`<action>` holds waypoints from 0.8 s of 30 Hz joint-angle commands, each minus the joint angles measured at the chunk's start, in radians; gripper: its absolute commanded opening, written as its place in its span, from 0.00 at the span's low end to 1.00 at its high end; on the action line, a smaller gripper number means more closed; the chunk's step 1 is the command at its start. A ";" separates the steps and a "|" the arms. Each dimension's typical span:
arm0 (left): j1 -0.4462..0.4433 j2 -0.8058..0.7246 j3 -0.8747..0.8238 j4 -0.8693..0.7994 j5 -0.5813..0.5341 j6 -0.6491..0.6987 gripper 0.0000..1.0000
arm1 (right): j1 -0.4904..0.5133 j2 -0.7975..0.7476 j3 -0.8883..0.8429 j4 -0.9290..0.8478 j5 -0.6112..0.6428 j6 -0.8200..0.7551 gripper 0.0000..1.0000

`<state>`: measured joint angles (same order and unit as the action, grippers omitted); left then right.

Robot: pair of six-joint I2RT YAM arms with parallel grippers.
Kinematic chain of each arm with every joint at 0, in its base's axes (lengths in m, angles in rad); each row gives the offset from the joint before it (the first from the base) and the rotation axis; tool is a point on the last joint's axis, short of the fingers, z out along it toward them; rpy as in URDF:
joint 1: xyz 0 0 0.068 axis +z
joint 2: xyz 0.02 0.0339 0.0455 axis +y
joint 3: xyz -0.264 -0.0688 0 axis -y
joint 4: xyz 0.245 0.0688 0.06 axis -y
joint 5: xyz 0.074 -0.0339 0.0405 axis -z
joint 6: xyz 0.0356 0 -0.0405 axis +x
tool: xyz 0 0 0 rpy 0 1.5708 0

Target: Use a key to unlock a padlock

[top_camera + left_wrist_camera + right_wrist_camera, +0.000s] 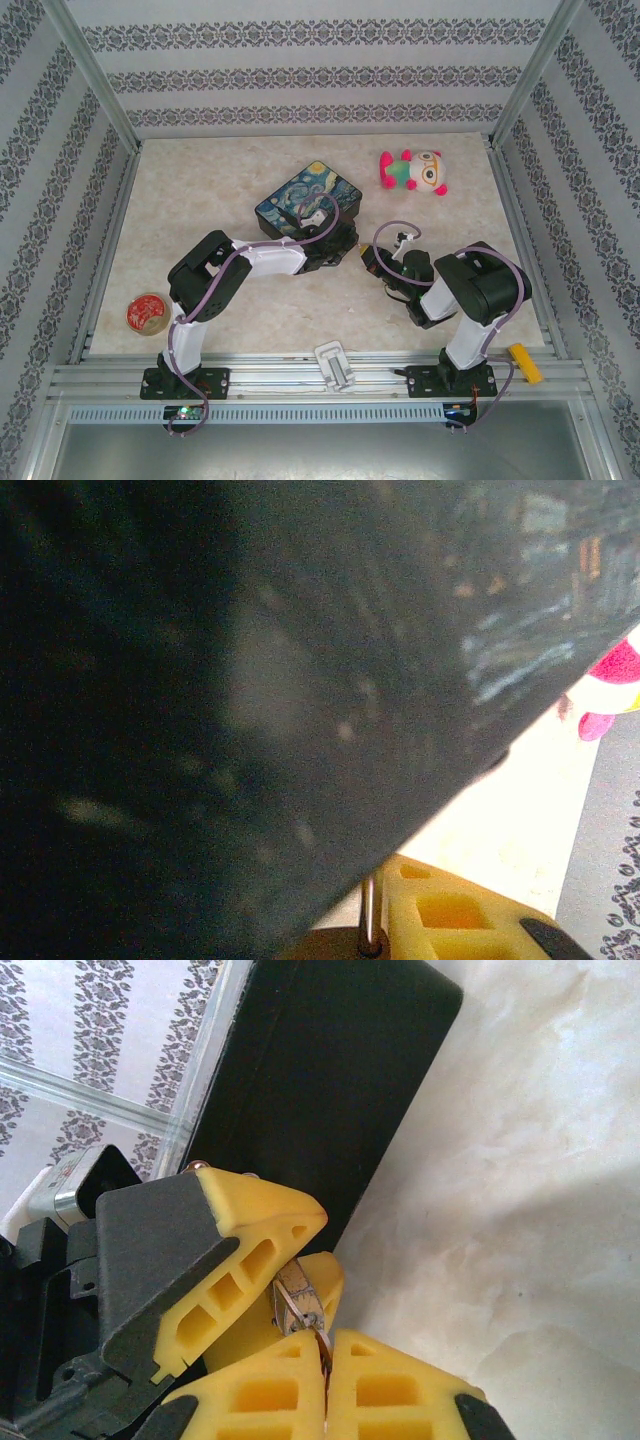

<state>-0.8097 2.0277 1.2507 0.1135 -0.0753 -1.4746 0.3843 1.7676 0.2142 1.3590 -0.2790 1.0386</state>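
There was one painted tin (307, 203), one plush toy (413, 171), one round red lid (148, 314) and one padlock (298, 1300).

The padlock (298, 1300) is tiny, brass-coloured, with a thin silvery shackle looping off its body. It hangs tilted above the middle of the table, a little toward the right edge, pinched in the left gripper (300, 1278). The key (322, 1352) is a slim, dark golden sliver seen edge-on, clamped upright in the right gripper (325, 1385). Its tip meets the padlock's lower end; whether it sits in the keyhole cannot be told.
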 commanded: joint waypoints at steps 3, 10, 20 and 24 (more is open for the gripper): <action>-0.015 0.020 -0.035 0.022 0.147 -0.108 0.15 | 0.013 0.033 0.005 0.026 0.003 0.000 0.00; -0.014 0.019 -0.038 0.025 0.144 -0.108 0.15 | 0.014 0.049 0.008 0.026 0.003 0.009 0.00; -0.014 0.016 -0.038 0.023 0.137 -0.104 0.15 | 0.019 0.014 -0.028 0.024 0.020 0.002 0.00; -0.014 0.014 -0.042 0.028 0.136 -0.105 0.15 | 0.019 -0.011 -0.047 0.026 0.017 -0.002 0.00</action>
<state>-0.8093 2.0270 1.2480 0.1181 -0.0757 -1.4742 0.3908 1.7756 0.1890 1.3952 -0.2707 1.0454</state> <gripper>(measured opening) 0.282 0.056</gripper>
